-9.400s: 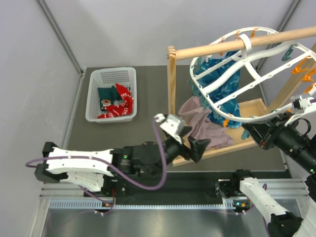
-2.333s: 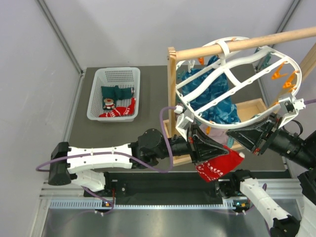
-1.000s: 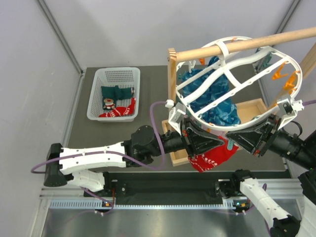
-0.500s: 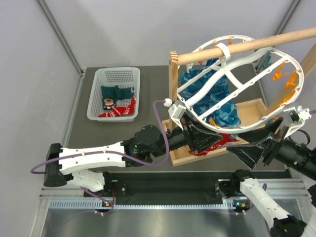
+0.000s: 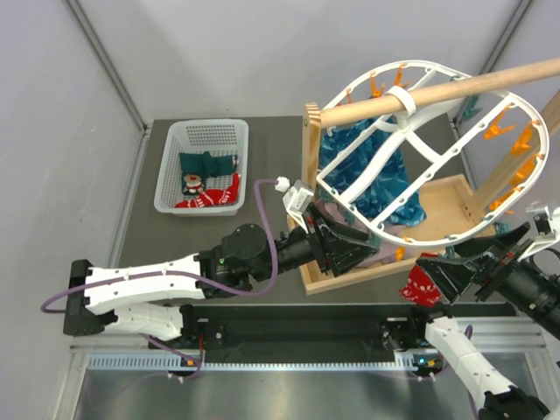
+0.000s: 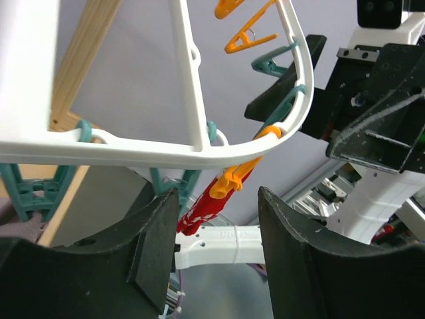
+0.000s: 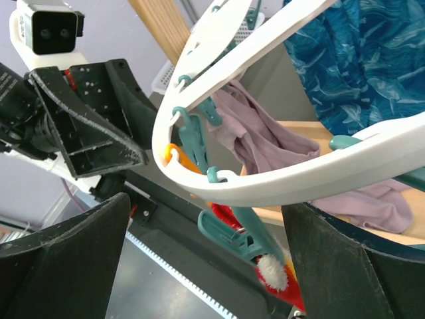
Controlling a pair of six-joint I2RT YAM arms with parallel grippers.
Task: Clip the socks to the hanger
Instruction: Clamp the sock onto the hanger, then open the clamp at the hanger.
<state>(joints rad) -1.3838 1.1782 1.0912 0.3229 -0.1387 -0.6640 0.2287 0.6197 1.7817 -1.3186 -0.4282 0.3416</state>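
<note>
The white oval hanger (image 5: 411, 188) hangs tilted from the wooden rod. One red sock (image 5: 419, 285) dangles below its near rim, held by a teal clip (image 6: 234, 178). The left wrist view shows this red sock (image 6: 199, 206) beyond my open left gripper (image 6: 216, 249), which holds nothing. My left gripper (image 5: 348, 249) sits under the hanger's near-left rim. My right gripper (image 5: 451, 276) is open just right of the sock. In the right wrist view the sock (image 7: 275, 276) hangs by a teal clip (image 7: 232, 232) between the wide jaws, untouched. More socks (image 5: 204, 179) lie in the basket.
The white perforated basket (image 5: 171, 175) stands at the left. A wooden stand (image 5: 308, 166) with a tray (image 5: 455, 188) carries the rod. A teal-blue cloth (image 5: 385, 175) and a mauve cloth (image 7: 259, 139) hang inside the hanger. Grey walls close in on both sides.
Both grippers have opened and let go of the red sock, then drawn back. The hanger has swung up and away, and the sock now hangs from its rim.
</note>
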